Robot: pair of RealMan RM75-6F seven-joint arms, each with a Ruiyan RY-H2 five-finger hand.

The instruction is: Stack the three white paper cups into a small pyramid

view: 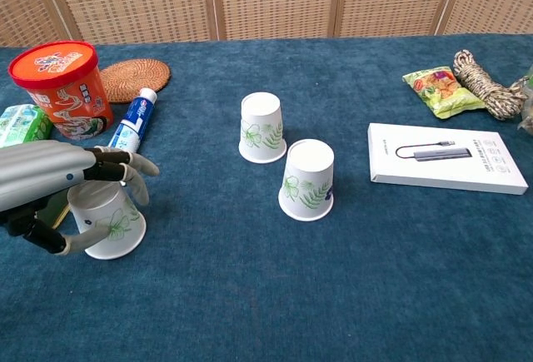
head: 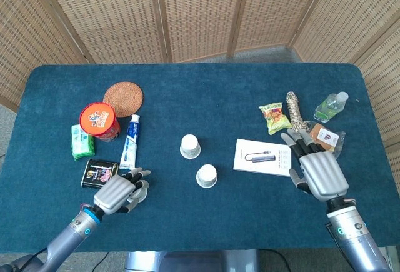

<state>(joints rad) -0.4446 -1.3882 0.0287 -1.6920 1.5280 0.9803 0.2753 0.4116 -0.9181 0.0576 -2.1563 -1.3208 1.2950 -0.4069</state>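
Two white paper cups with green leaf prints stand upside down mid-table, one [head: 190, 146] [view: 262, 127] behind the other [head: 207, 176] [view: 307, 181], a small gap between them. The third cup [view: 107, 222] stands upside down at the front left. My left hand [head: 119, 192] [view: 58, 187] wraps it, fingers curled over its top and far side, thumb against its near side. The head view shows only a sliver of that cup [head: 143, 187] beside the hand. My right hand [head: 315, 172] hovers flat with fingers spread at the front right, holding nothing.
On the left are a red noodle tub [head: 99, 120], a woven coaster [head: 123, 98], a toothpaste tube [head: 130, 142], a green pack [head: 81, 142] and a black tin [head: 99, 172]. On the right are a white box [head: 262, 157], snack bag [head: 274, 117], rope [head: 295, 112] and bottle [head: 330, 105].
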